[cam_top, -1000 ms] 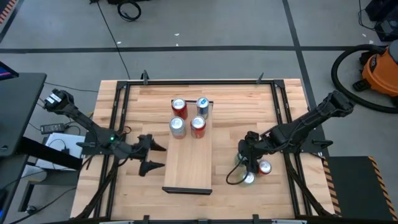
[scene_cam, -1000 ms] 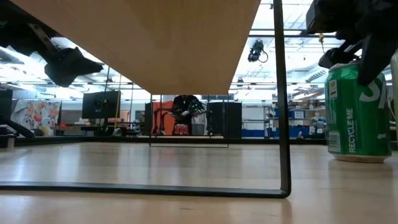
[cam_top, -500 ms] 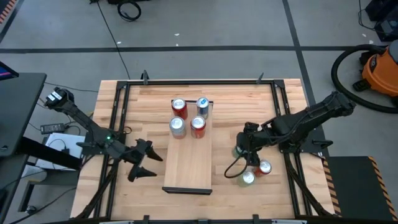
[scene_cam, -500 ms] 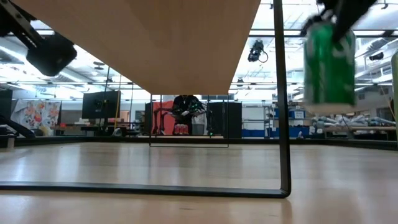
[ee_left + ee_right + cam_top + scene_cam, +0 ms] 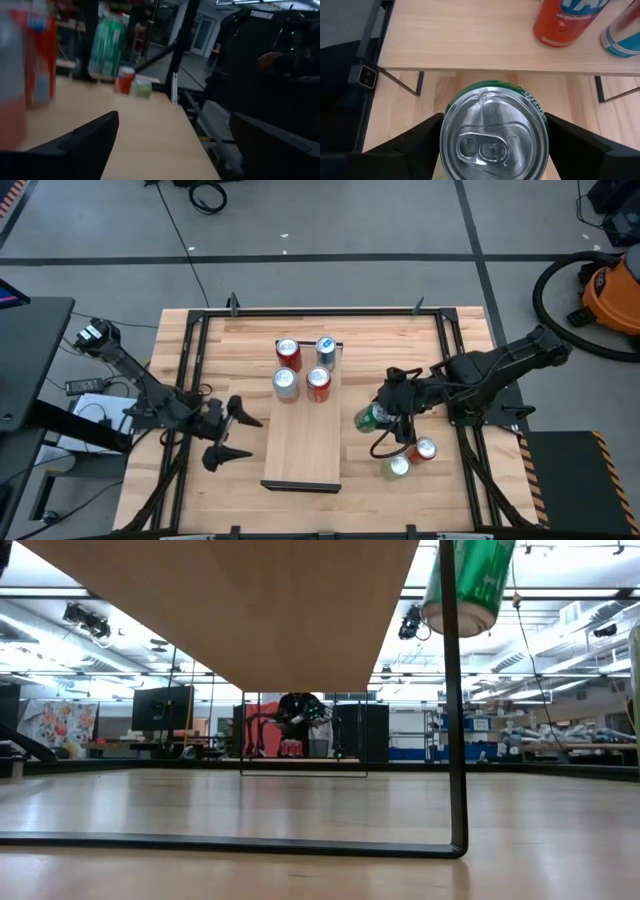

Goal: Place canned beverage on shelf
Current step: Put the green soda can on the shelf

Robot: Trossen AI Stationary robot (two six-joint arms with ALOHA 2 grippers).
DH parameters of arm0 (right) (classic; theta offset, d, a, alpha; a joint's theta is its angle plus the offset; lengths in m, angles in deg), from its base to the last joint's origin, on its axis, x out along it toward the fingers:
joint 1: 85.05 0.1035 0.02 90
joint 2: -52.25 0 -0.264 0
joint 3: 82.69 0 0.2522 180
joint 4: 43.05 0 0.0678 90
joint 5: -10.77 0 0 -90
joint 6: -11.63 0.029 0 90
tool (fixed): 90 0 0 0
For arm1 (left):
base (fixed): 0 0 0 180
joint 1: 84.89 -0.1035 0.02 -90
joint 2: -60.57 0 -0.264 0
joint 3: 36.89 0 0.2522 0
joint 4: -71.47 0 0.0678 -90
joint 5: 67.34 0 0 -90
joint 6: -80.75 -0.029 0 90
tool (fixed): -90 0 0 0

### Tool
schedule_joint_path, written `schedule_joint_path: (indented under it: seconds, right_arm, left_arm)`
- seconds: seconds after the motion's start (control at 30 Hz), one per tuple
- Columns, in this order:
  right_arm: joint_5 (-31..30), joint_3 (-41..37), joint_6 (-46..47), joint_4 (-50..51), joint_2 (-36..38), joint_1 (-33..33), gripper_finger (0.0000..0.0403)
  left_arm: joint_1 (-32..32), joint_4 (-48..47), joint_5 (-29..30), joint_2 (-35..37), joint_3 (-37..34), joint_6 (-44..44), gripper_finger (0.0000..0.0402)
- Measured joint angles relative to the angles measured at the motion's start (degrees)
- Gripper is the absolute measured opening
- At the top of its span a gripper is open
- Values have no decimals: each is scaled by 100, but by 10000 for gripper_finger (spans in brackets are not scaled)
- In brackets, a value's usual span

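Observation:
My right gripper (image 5: 386, 412) is shut on a green can (image 5: 369, 418), high above the table just right of the shelf (image 5: 301, 442). In the low view the can (image 5: 470, 585) hangs by the shelf's leg (image 5: 450, 700). The shelf, a long light-wood board, carries several cans at its far end, among them a red can (image 5: 288, 354) and a blue can (image 5: 326, 350). My left gripper (image 5: 224, 438) is open and empty, left of the shelf. My right gripper pinches the green can's two opposite sides (image 5: 447, 131) between its two fingers (image 5: 417, 137), close below the can's top rim. The fingers come from above, pointing down. The can is lifted clear of the table and hangs below the fingers, a little tilted.
A red can (image 5: 425, 448) and a green can (image 5: 397, 467) stand on the table right of the shelf, near my right arm. The shelf's near half (image 5: 300, 460) is bare. A black frame (image 5: 200, 320) runs along the table's edges.
My right gripper has lifted the green can off the table and carried it up and toward the table's left, toward the shelf. The can is now clear of the table. My left gripper has risen.

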Motion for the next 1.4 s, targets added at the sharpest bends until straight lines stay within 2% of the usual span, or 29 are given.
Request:
schedule_joint_path:
  seconds: [0.23,0.4,0.67,0.87,1.1,1.3,1.4]
  right_arm:
    - [12,332,-29,-130,-107,0,320]
    - [81,908,-410,-83,-751,60,321]
    - [67,2308,-951,261,-1826,197,321]
    - [335,2957,-1570,219,-2507,159,321]
    - [427,3434,-2414,126,-3144,112,321]
    - [532,3660,-2602,259,-3289,-119,321]
    - [619,3666,-2630,262,-3289,-222,321]
  left_arm:
    - [-5,-645,352,-1122,1337,-1358,391]
    - [-98,-802,434,-1869,1902,-1861,391]
    - [-131,-1301,654,-2488,2592,-1391,391]
    - [-396,-1084,749,-2929,2657,-1077,391]
    - [-649,-1071,770,-3093,2653,-745,391]
    - [-912,-1061,227,-3119,2825,-639,391]
    - [-1063,-1170,234,-3219,3006,-657,391]
